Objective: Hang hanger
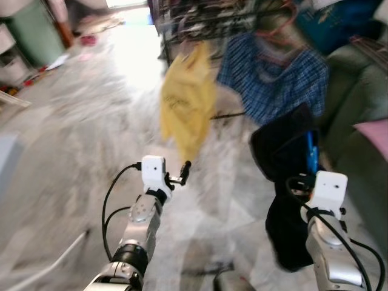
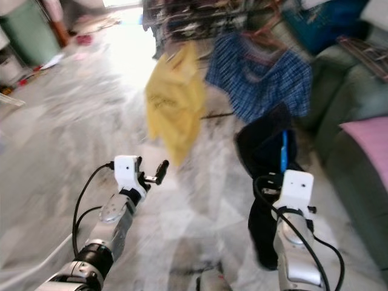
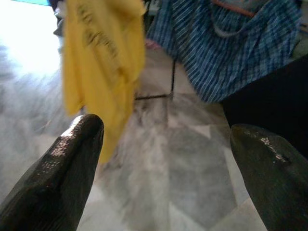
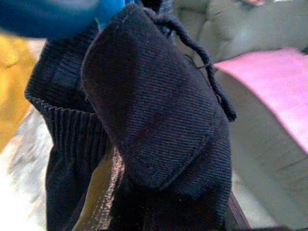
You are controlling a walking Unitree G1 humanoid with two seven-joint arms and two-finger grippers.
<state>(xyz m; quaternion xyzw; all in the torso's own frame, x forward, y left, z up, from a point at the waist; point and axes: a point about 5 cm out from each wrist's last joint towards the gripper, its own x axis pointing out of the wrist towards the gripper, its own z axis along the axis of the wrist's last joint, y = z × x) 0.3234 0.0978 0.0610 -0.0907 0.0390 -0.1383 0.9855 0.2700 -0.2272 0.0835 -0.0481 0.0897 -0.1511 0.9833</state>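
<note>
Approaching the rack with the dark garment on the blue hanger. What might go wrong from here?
1. The dark garment hangs low from the right gripper and may drag on the floor.
2. The head views are blurred, so aiming at the rack is uncertain.
3. The open left gripper is near the yellow garment and might snag it.

head pair: forward-down, shared yellow garment (image 1: 187, 103) | wrists: close, forward

Blue hanger (image 1: 311, 151) upright, draped in a dark garment (image 1: 285, 182) hanging toward the floor, beside sofa (image 1: 357, 151)
</note>
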